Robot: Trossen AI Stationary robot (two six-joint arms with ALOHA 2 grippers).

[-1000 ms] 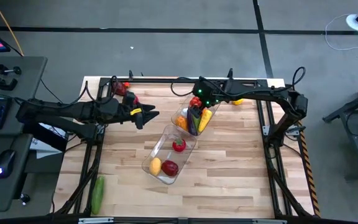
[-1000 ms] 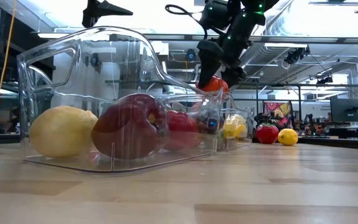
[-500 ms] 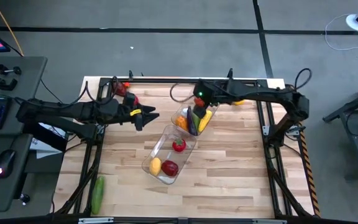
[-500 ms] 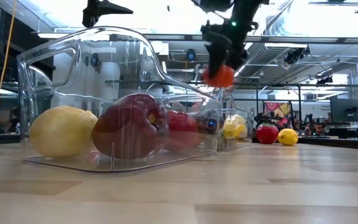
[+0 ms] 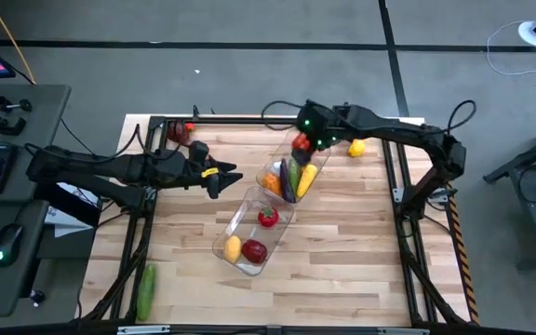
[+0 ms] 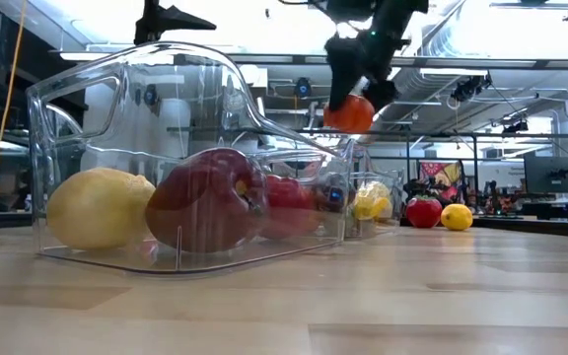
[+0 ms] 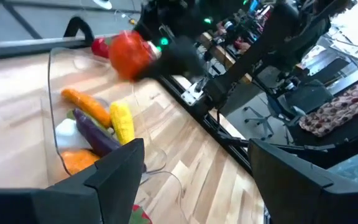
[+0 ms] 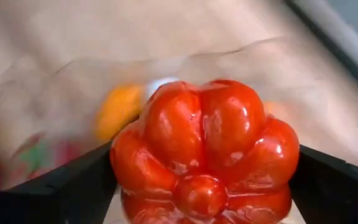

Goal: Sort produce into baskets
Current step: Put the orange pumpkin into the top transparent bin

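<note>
High view: right gripper [image 5: 301,142] sits over the far end of the far basket [image 5: 289,177], jaws clamped on a red lobed tomato [image 5: 301,142]. That bin holds orange, purple, green and yellow veg. Near basket [image 5: 249,233] lies just beside it w/ a lemon [image 5: 234,247] and two red fruits. Left gripper [image 5: 223,174] hangs left of the bins, fingers part-open, nothing between them. Cucumber [image 5: 146,289] lies well apart at the table's near-left corner; another lemon [image 5: 356,147] near the far-right edge.

Low view: tomato [image 6: 349,113] is held up in the air above the bins' rims, clear of them. Near basket [image 6: 87,104] fills the foreground.

Left wrist view: own fingers [image 7: 118,167] stand apart, empty; far basket [image 7: 53,81] ahead, tomato [image 7: 129,55] above it.

Right wrist view: tomato [image 8: 205,151] sits squeezed between both fingers [image 8: 73,186], touching each.
</note>
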